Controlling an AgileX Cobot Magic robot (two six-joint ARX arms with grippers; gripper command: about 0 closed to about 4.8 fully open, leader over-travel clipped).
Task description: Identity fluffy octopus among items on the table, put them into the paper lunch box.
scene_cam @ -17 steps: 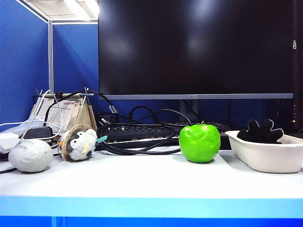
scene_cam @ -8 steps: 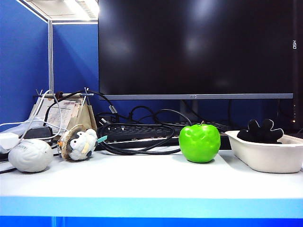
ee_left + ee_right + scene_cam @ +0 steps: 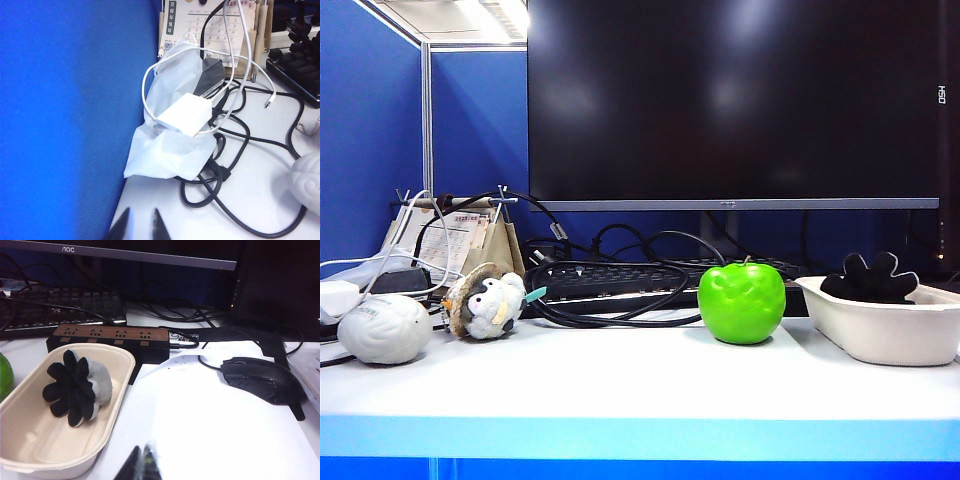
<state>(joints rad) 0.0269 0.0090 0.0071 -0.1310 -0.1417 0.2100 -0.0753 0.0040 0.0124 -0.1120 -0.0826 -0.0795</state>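
Observation:
The fluffy octopus [image 3: 75,387] lies on its side inside the paper lunch box [image 3: 119,354], its black underside facing the right wrist camera. In the exterior view the octopus [image 3: 870,278] shows above the rim of the lunch box [image 3: 880,338] at the right end of the table [image 3: 620,385]. My right gripper [image 3: 142,452] is shut and empty, hovering beside the box over white paper. My left gripper [image 3: 140,217] is shut with nothing in it, at the table's near left side by the blue wall. Neither gripper appears in the exterior view.
A green apple [image 3: 741,302] stands left of the box. A brain-shaped ball [image 3: 384,328] and a plush bird [image 3: 485,300] sit at the left. Cables and a white charger [image 3: 185,114] lie by the partition [image 3: 65,110]. A power strip [image 3: 110,337] and mouse [image 3: 262,379] flank the box.

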